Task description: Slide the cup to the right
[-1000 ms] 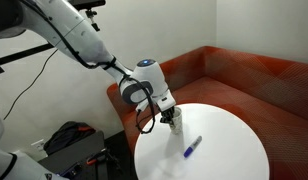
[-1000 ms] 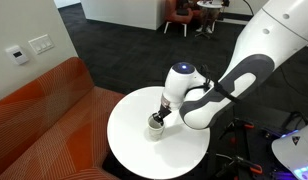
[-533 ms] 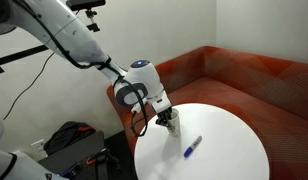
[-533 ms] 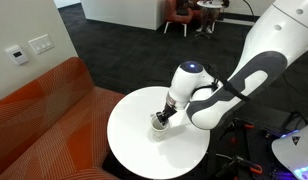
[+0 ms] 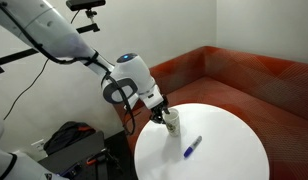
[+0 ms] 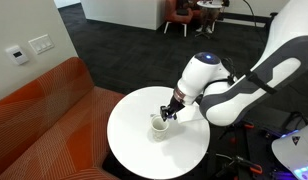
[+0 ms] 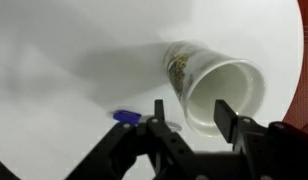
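Observation:
The cup [image 5: 171, 122] [image 6: 158, 124], off-white with a faint mark on its side, stands upright on the round white table [image 5: 229, 150] [image 6: 129, 140] near its edge. My gripper [image 5: 158, 113] [image 6: 171, 110] hangs just beside and above the cup, open and off it. In the wrist view I look down into the cup [image 7: 209, 85], and the gripper [image 7: 191, 108] straddles the near part of its rim with both fingers apart from the wall. Nothing is held.
A blue pen [image 5: 192, 147] [image 7: 126, 117] lies on the table a little away from the cup. An orange sofa [image 5: 244, 75] [image 6: 44, 120] curves round the table. A dark bag [image 5: 69, 140] sits on the floor beside the robot.
The jaws have opened and let go of the cup. The arm has drawn back and up from it, while the cup stays where it stood.

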Tool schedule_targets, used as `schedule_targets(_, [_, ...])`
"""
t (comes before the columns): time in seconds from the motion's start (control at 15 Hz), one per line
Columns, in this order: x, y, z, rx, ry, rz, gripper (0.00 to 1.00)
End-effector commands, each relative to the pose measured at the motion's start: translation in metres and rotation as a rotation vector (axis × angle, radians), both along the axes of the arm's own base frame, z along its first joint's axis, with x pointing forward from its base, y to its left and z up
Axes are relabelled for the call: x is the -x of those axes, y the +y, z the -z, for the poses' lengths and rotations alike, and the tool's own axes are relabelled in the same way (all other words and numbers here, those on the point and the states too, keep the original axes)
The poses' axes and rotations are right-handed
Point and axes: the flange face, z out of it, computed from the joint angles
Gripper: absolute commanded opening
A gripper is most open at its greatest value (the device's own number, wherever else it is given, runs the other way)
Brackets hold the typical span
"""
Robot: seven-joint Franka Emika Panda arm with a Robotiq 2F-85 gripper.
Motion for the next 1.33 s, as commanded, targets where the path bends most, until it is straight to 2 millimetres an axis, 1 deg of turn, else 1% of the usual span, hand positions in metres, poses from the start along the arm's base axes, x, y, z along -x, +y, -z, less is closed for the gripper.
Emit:
schedule_targets(0.0, [0.026,0.004,-0.032,-0.016,-0.071,0.018,0.81])
schedule_targets(0.07, [0.031,0.005,-0.04,-0.018,-0.09,0.012,0.93])
schedule_targets(0.13, [0.037,0.007,-0.048,-0.019,-0.11,0.004,0.99])
schedule_targets(0.6, [0.074,0.012,-0.107,-0.001,-0.181,-0.176,1.0])
schedule_targets(0.87, [0.093,0.007,-0.143,-0.002,-0.193,-0.259,1.0])
schedule_targets(1.0, [0.098,0.005,-0.158,0.006,-0.182,-0.277,1.0])
schedule_targets(1.13, [0.1,0.003,-0.17,0.024,-0.152,-0.277,1.0])
schedule_targets(1.2, [0.09,0.007,-0.158,0.009,-0.167,-0.267,1.0])
schedule_targets(1.27, [0.092,0.006,-0.164,0.013,-0.161,-0.267,1.0])
